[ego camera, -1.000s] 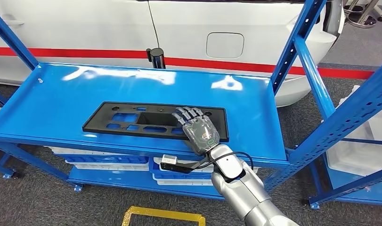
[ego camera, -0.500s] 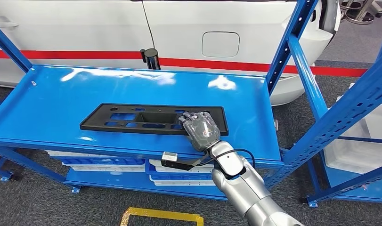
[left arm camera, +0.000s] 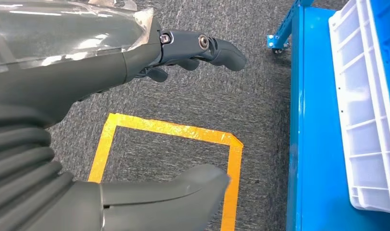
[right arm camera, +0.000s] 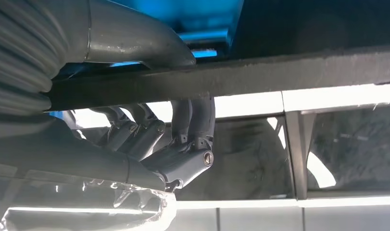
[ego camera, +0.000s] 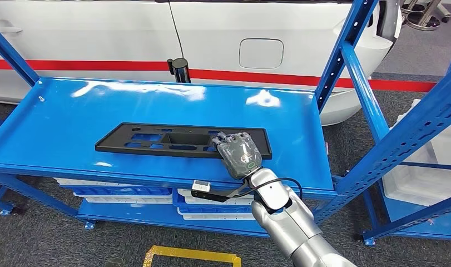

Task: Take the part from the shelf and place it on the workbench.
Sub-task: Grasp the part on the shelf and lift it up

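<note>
A car workshop or vehicle assembly area is shown. Blue steel shelving (ego camera: pixel 156 111) with perforated uprights is set on grey carpet-like flooring (ego camera: pixel 45 233), and a white car body (ego camera: pixel 223 33) with a fuel flap, behind a red barrier belt, is parked just beyond it. White plastic bins (ego camera: pixel 123 192) are stored on the lower shelf, and a yellow taped square (left arm camera: pixel 164 132) is marked on the near floor.

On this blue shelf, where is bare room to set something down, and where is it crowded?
Bare patches on the blue shelf: the wide strip behind the black part, the left end, and the right end beside the upright post. Crowded: the part's right end, where the right hand grips it near the front edge.
</note>
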### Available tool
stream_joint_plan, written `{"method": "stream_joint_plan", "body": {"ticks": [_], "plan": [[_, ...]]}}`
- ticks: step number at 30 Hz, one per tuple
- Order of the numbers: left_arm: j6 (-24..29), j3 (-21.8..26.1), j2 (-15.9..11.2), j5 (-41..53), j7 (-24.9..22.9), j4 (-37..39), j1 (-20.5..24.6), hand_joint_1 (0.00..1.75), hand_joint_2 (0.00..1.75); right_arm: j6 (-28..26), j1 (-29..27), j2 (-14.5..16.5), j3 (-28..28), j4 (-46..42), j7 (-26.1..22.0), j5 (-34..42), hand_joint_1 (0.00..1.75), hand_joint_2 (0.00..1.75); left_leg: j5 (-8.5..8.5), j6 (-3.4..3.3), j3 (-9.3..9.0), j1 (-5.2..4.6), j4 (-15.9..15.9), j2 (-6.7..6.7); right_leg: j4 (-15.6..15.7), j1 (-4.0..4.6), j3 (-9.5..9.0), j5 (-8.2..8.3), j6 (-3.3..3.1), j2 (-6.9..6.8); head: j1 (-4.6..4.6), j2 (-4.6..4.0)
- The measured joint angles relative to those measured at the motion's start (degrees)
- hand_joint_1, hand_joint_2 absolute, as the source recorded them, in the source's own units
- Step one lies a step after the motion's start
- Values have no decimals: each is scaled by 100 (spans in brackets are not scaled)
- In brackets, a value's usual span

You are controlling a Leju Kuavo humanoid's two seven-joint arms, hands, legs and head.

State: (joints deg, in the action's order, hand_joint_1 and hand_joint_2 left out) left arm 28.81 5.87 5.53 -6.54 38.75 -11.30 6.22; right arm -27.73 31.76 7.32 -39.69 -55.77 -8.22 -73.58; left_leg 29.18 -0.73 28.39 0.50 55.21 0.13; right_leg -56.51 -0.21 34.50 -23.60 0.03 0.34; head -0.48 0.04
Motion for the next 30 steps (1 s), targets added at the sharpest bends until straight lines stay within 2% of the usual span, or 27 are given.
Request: {"method": "stream_joint_plan", "body": {"ticks": [5, 13, 14, 17, 18, 19, 21, 22, 23, 24, 25, 26, 27, 28, 30], "plan": [[-82, 12, 2, -1, -8, 0, 1, 0, 175, 88, -49, -63, -10, -362, -2, -12, 175, 175, 0, 0, 2, 4, 0, 0, 0, 2, 2, 0, 0, 1, -1, 0], [-232, 90, 1, -11, -459, 0, 2, 0, 175, 82, -48, -120, -26, -508, -144, 306, 175, 175, 0, 0, 7, 5, 0, 0, 0, 2, 2, 0, 0, 0, -1, 0], [-232, 91, -4, -3, -521, 0, 4, 0, 175, 78, -44, -124, -29, -508, -151, 325, 175, 175, 3, -8, 10, 1, 7, 0, 18, -21, -6, 11, 16, 0, -1, 0], [-238, 93, -6, 14, -806, 1, 24, 0, 175, 63, -14, -131, -35, -505, -149, 350, 175, 175, -164, -132, -133, 27, -226, 28, 59, -21, -14, 26, 101, -6, 2, 0], [-240, 95, -1, 13, -909, 2, 35, 0, 175, 58, 4, -134, -36, -500, -145, 355, 175, 175, -249, -177, -200, 50, -347, 44, -77, -3, 54, -47, 108, -8, 9, 0], [-239, 98, 3, 10, -991, 2, 47, 0, 175, 53, 14, -140, -37, -489, -139, 358, 175, 175, -300, -192, -244, 74, -425, 61, -354, -15, 188, -173, 103, -13, 21, 0], [-236, 115, 2, 3, -1073, 2, 58, 0, 175, 50, -1, -150, -40, -455, -122, 356, 175, 175, -318, -196, -239, 99, -439, 67, -1120, -71, 553, -426, 136, -13, 31, 0], [-235, 125, 2, 2, -1088, 2, 56, 0, 175, 49, -23, -156, -41, -434, -112, 353, 175, 175, -305, -176, -234, 119, -422, 66, -1382, -111, 686, -475, 186, -15, 32, 0], [-236, 133, 3, 2, -1099, 2, 52, 0, 175, 48, -41, -162, -42, -413, -101, 349, 175, 175, -281, -140, -227, 150, -388, 63, -1431, -159, 719, -438, 262, -19, 32, 0], [-236, 139, 4, 2, -1105, 2, 50, 0, 175, 48, -49, -165, -43, -397, -91, 345, 175, 175, -241, -82, -215, 195, -326, 57, -1244, -214, 637, -321, 361, -27, 32, 0], [-237, 143, 4, 2, -1111, 2, 49, 0, 175, 47, -47, -164, -43, -387, -82, 339, 175, 175, -177, 0, -186, 240, -225, 50, -903, -275, 483, -185, 472, -42, 33, 0], [-237, 145, -11, 2, -1114, 2, 54, 0, 175, 44, -37, -163, -44, -378, -73, 336, 175, 175, -97, 100, -124, 274, -93, 41, -621, -308, 334, -102, 548, -31, 54, 0], [-237, 146, -21, 4, -1116, 2, 57, 0, 175, 38, -29, -158, -44, -373, -67, 330, 175, 175, -21, 190, -48, 292, 54, 35, -435, -331, 251, -66, 555, -8, 76, 0], [-237, 146, -31, 6, -1118, 2, 62, 0, 175, 31, -32, -150, -43, -368, -61, 325, 175, 175, 33, 255, 23, 296, 168, 35, -386, -336, 241, -88, 517, 19, 81, 0], [-236, 146, -35, 11, -1124, 4, 56, 0, 175, 12, -42, -134, -41, -363, -54, 317, 175, 175, 53, 308, 114, 310, 260, 44, -486, -325, 331, -120, 360, 60, 50, 0]]}}
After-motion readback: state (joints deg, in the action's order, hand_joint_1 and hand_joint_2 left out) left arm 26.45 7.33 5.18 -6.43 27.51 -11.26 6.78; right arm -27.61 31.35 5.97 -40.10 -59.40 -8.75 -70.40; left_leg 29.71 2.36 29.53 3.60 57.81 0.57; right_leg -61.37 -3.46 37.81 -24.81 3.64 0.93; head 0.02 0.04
